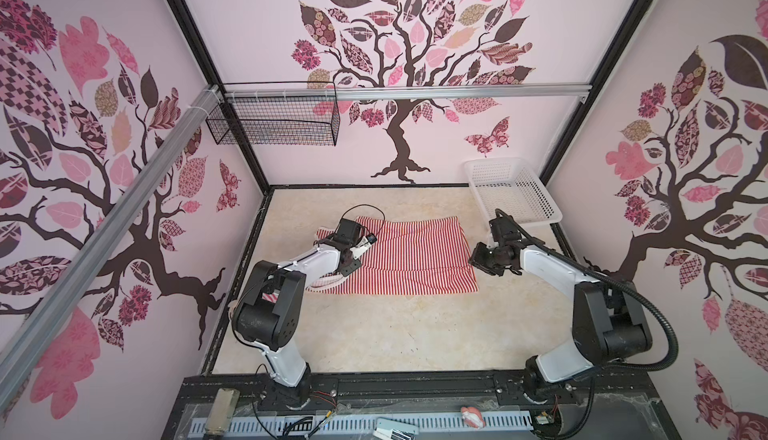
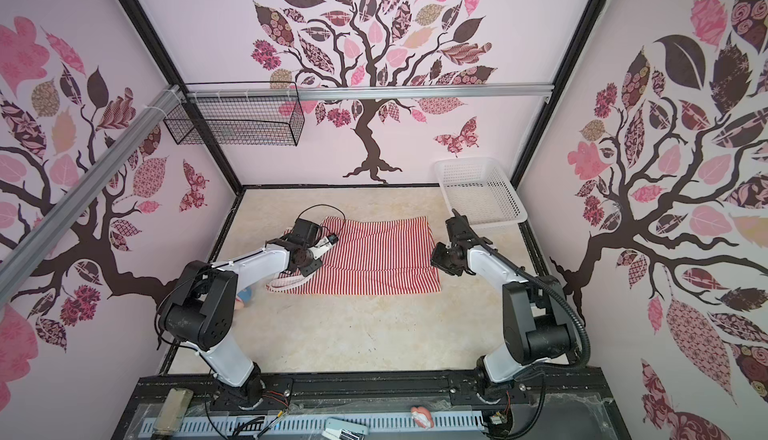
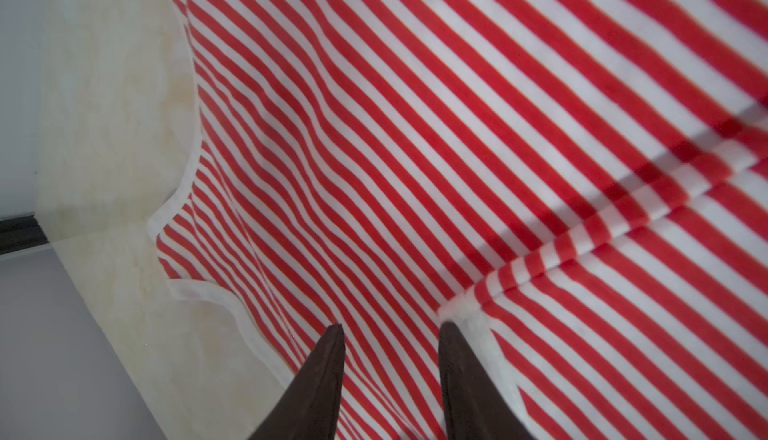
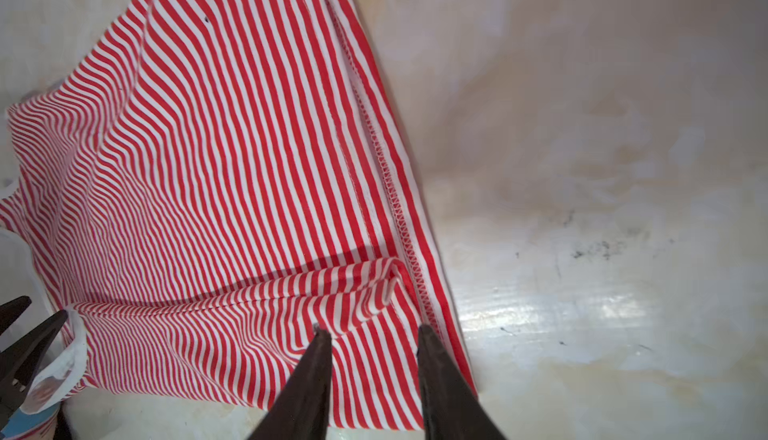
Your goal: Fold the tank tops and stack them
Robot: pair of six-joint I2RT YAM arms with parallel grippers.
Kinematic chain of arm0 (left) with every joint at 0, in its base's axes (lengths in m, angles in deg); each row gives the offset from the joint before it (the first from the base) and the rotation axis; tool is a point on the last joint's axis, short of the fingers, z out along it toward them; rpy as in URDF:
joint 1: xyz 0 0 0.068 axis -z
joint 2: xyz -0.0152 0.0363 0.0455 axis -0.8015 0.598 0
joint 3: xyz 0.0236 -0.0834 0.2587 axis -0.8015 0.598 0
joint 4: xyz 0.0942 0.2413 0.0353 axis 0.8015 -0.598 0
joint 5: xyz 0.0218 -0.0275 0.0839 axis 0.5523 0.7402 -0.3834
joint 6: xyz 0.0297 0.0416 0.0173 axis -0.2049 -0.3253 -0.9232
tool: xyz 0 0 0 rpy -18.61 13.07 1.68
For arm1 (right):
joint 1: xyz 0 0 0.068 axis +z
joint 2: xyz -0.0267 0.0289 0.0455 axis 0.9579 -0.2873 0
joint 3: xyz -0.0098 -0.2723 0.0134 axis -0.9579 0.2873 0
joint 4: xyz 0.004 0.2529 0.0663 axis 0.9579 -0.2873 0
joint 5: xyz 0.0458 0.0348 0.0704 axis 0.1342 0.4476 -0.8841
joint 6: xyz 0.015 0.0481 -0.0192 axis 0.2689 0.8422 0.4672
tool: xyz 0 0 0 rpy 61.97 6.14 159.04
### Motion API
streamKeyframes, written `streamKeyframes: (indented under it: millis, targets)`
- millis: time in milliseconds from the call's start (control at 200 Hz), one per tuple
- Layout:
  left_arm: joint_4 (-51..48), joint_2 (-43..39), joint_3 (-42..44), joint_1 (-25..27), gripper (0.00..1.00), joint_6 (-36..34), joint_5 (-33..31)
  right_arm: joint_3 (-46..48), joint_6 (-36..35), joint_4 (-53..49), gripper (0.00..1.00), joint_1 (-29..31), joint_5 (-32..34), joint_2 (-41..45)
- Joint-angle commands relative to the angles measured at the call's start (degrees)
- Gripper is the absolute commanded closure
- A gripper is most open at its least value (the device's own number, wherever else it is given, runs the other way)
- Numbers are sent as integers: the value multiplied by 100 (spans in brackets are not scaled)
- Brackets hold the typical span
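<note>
On the beige table (image 1: 374,334), both tools (image 3: 390,327) (image 4: 370,329) gape over the tank top (image 1: 415,255) near a white basket (image 1: 511,192).

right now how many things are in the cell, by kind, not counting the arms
striped tank top: 1
white plastic basket: 1
black wire basket: 1
blue and pink folded cloth: at least 1
total: at least 4
</note>
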Motion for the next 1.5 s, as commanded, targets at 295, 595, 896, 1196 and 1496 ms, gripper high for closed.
streamKeyframes:
  millis: [295,595,896,1196,1496]
  targets:
    - [-652,-1732,533,-576,57,225,322,148,-132,307,78,532,-870,-94]
    - [-1504,-2546,994,-1984,38,-327,1438,-245,-19,400,80,580,-620,-1048]
    - [-1534,-2251,1137,-2292,36,-663,1813,-653,76,547,76,437,-456,-1553]
    - [-1322,-1564,927,-2300,39,-650,1725,-714,38,455,75,437,-447,-1413]
    - [-888,-1163,792,-2421,65,-524,1644,-666,41,508,75,437,-473,-1488]
